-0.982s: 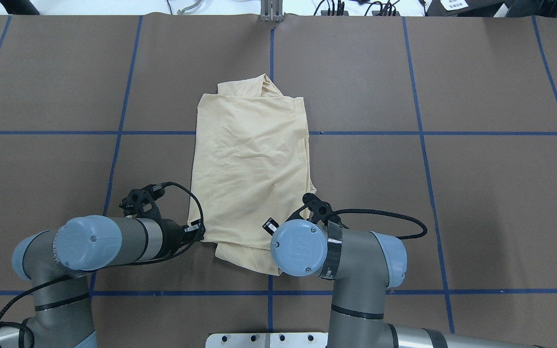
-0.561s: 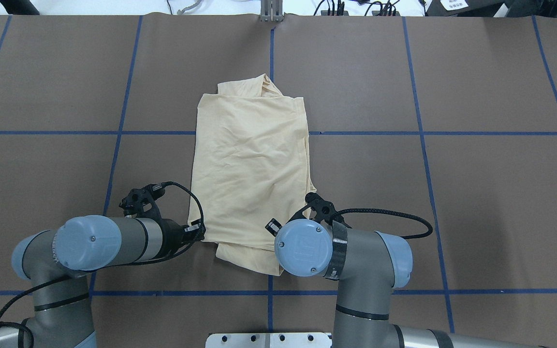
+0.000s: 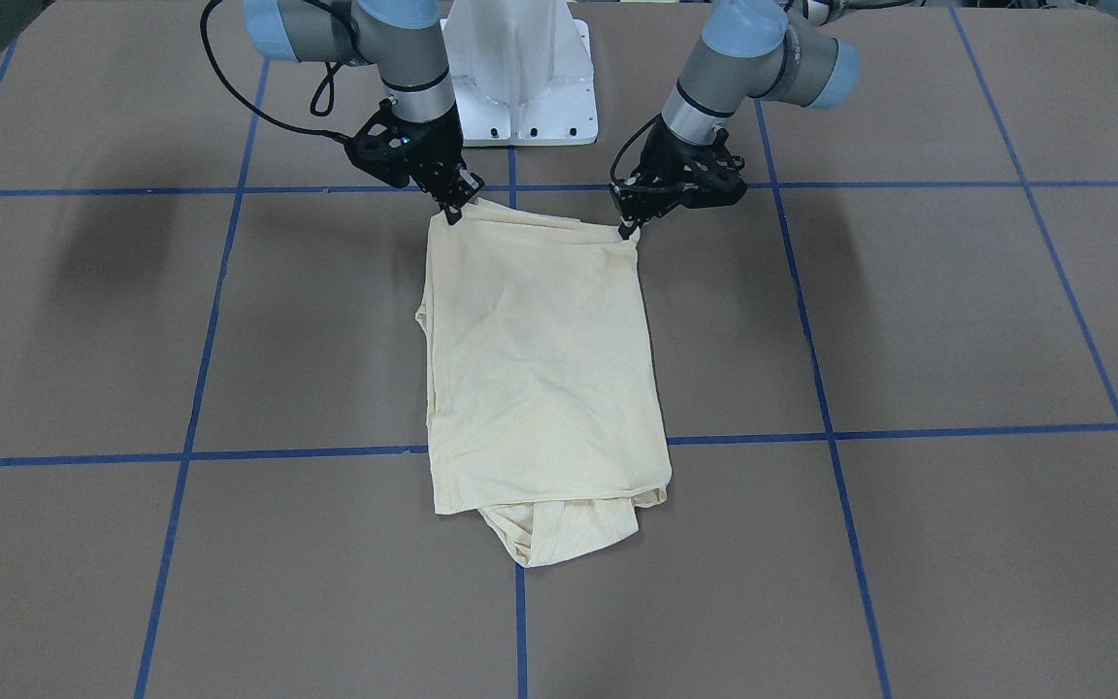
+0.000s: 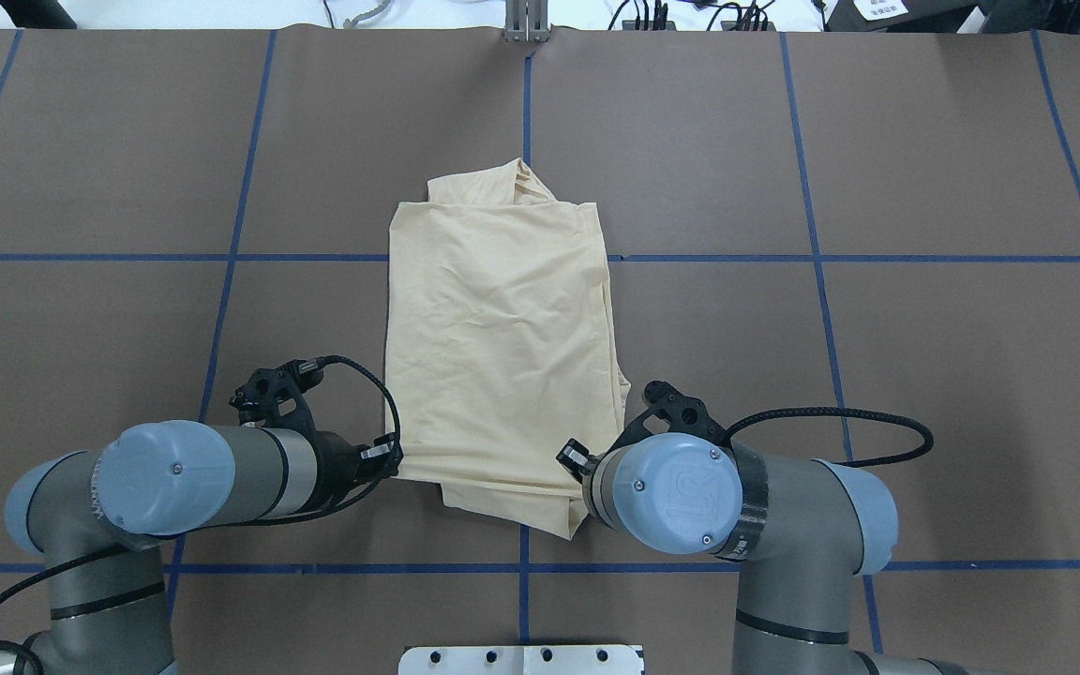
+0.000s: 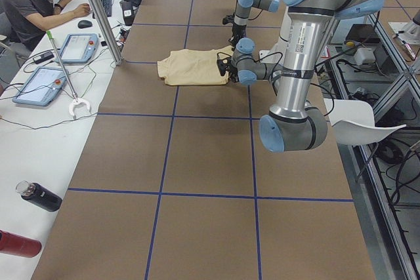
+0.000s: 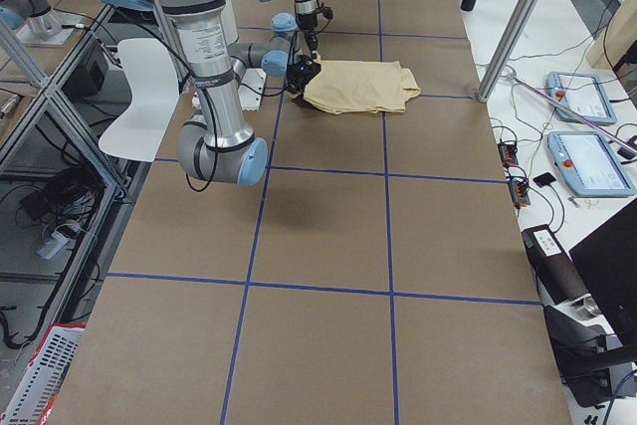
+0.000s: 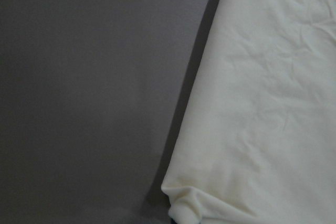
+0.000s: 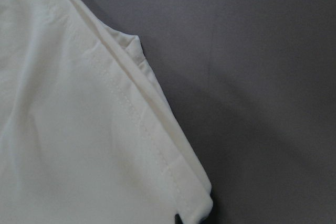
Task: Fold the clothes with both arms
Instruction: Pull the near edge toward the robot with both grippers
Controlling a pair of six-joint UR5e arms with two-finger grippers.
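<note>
The cream T-shirt (image 4: pixel 502 347) lies folded into a long rectangle in the middle of the counter (image 4: pixel 877 375), plain side up, with a bunched flap poking out at its far end (the end away from the robot). At its near end the jaws of the left arm (image 4: pixel 184 478) are pinched closed on the left corner. Those of the right arm (image 4: pixel 690 492) grip the right corner, the hem drawn between them.
</note>
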